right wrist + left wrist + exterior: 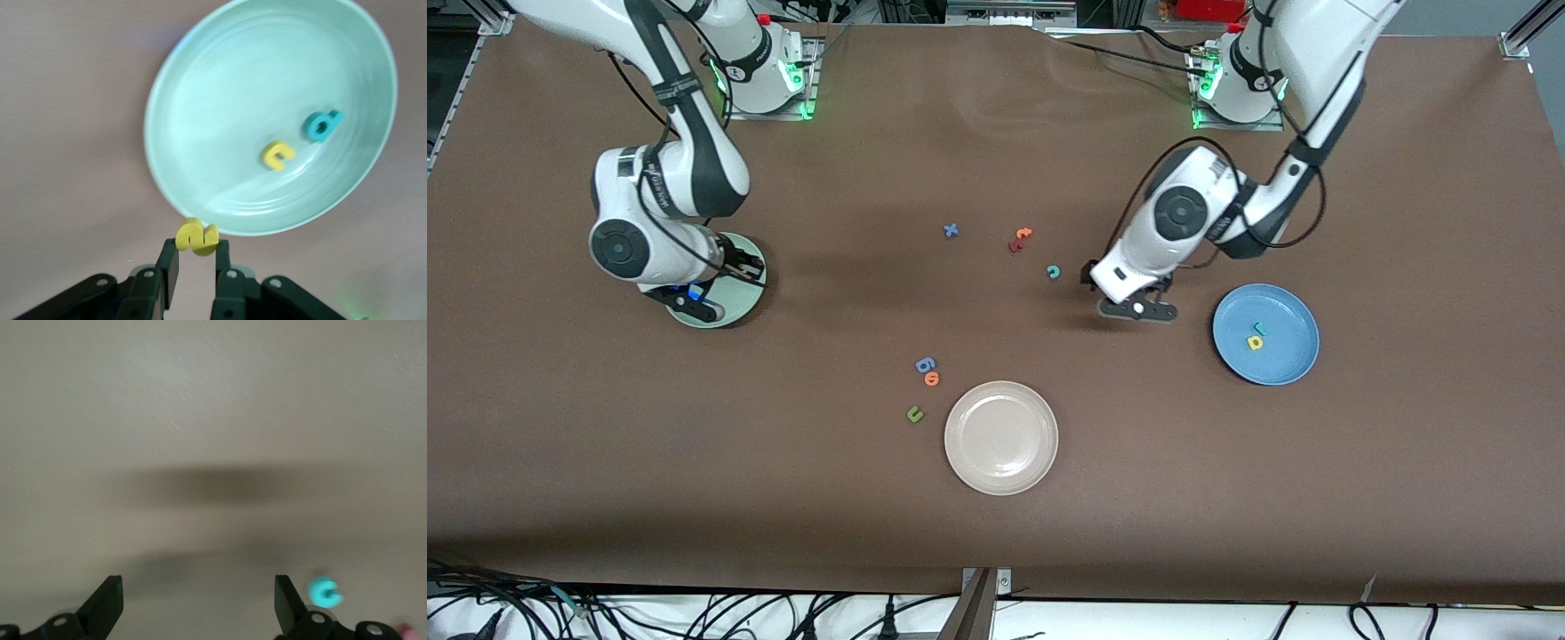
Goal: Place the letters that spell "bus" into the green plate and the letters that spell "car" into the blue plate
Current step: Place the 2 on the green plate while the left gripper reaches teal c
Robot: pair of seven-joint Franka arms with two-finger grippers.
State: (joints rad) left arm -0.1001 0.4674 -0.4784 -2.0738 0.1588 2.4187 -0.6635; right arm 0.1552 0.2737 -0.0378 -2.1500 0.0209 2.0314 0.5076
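We saw the yellow s [197,237] clamped between the fingers of the right pincer [196,257], hanging over the rim of the green plate [200,100]. In that plate lay the yellow u [278,155] and the teal b [322,125], close to each other but apart. The green plate sat at the right arm's end of the tabletop [996,533]. At the left arm's end, the blue plate [1285,360] held the yellow a [1255,341] with the thin teal r [1261,328] just beside it. The teal c [1054,272] lay on the bare tabletop, near the left pincer [199,603], whose fingers stood wide apart and held nothing, low over the cloth between the c and the blue plate. We also noted a beige plate [1001,437] nearer the front camera.
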